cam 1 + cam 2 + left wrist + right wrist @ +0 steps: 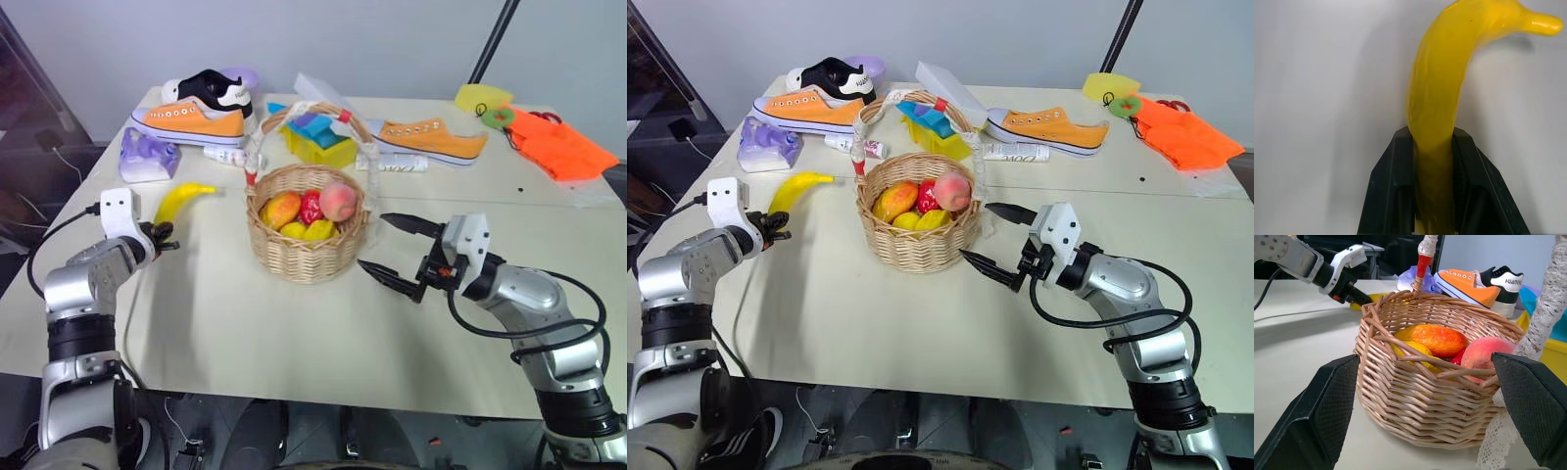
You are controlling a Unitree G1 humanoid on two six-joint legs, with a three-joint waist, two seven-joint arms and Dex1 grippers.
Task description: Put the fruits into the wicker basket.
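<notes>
Banana [1437, 93] is pinched at one end between the left gripper's [165, 238] two fingers, lying on the table [225, 323] left of the wicker basket [306, 250]; left wrist view shows the fingers pressed on its sides, head views just the yellow curve. Right gripper [397, 252] is spread wide beside the basket, holding nothing. Right wrist view looks into the basket: mango [1437, 339], peach [1482, 355], yellow fruit underneath.

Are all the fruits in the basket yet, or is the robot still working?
Nearly done. The mango, peach and small red and yellow fruits already lie in the wicker basket. The left gripper is shut on the banana, which lies on the table. Left: lifting it into the basket. The right gripper waits open beside the basket.
</notes>
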